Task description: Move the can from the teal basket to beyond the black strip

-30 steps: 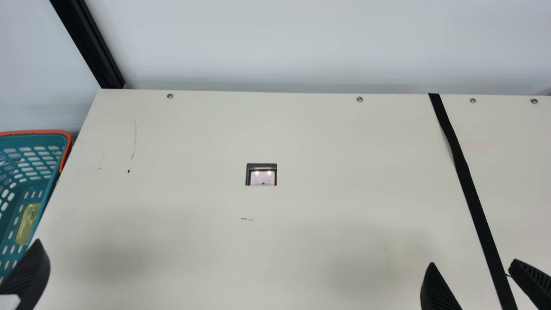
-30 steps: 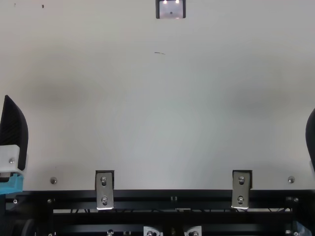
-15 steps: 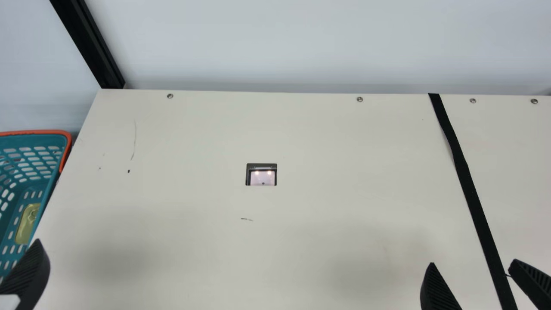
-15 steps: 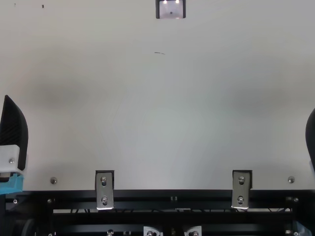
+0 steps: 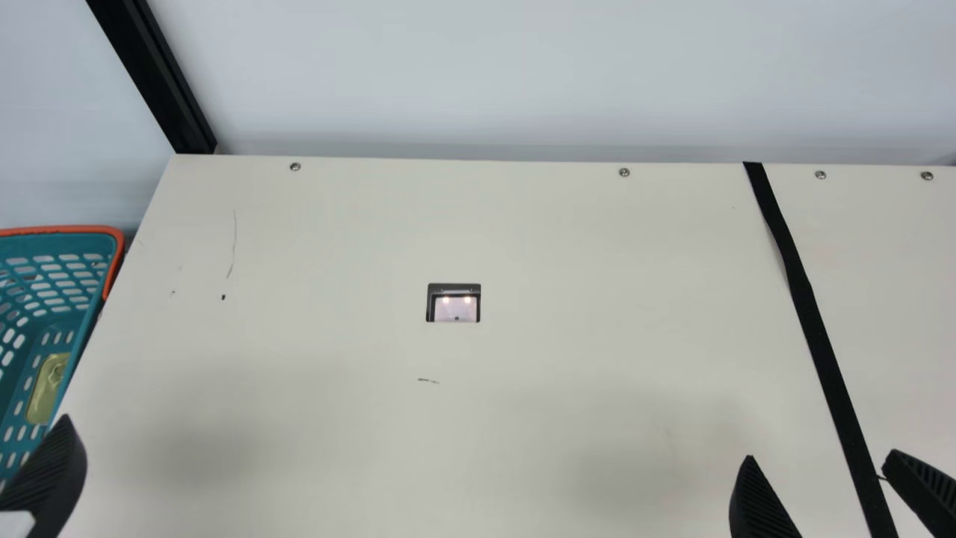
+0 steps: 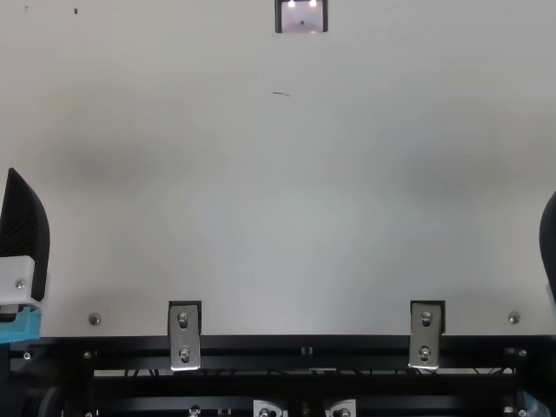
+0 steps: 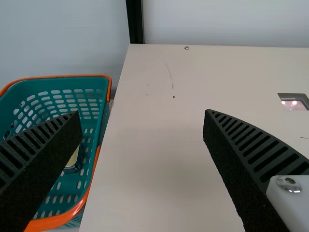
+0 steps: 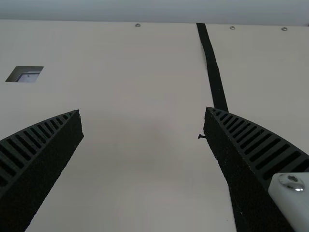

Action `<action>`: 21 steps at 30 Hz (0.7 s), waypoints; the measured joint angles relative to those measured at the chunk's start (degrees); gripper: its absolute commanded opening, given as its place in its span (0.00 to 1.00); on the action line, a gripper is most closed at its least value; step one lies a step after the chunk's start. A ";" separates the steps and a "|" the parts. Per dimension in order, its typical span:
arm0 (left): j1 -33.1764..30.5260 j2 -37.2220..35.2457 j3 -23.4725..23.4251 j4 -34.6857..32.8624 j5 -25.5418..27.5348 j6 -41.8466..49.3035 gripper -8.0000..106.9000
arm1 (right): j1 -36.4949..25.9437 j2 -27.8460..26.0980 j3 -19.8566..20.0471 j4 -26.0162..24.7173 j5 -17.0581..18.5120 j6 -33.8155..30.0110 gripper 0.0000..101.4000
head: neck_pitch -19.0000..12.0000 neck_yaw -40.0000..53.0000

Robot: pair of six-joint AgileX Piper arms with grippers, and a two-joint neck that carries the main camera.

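In main view, the can [image 5: 46,390] lay inside the teal basket [image 5: 82,243], near the left tool [image 5: 51,471], well apart from the right tool [image 5: 821,454]. In left wrist view, the left tool [image 7: 142,112] was wide, partly covering the can. In right wrist view, the right tool [image 8: 143,110] was wide also.

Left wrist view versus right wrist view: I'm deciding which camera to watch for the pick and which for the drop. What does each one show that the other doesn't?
Left wrist view: the teal basket with its orange rim, the can inside it, partly hidden by a finger, the black post, and the open left claw.

Right wrist view: the black strip running down the table, and the open right claw.

Both: the cream table and its four-sided cutout.
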 measured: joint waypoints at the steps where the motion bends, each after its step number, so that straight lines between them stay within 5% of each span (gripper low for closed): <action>1: 0.00 0.00 0.00 0.00 0.00 0.00 0.85 | 0.00 0.00 0.00 0.00 0.00 0.00 1.00 | 0.00 0.00; 21: 0.00 0.00 0.00 0.00 0.00 0.00 0.85 | 0.00 0.00 0.00 0.00 0.00 0.00 1.00 | 0.00 0.00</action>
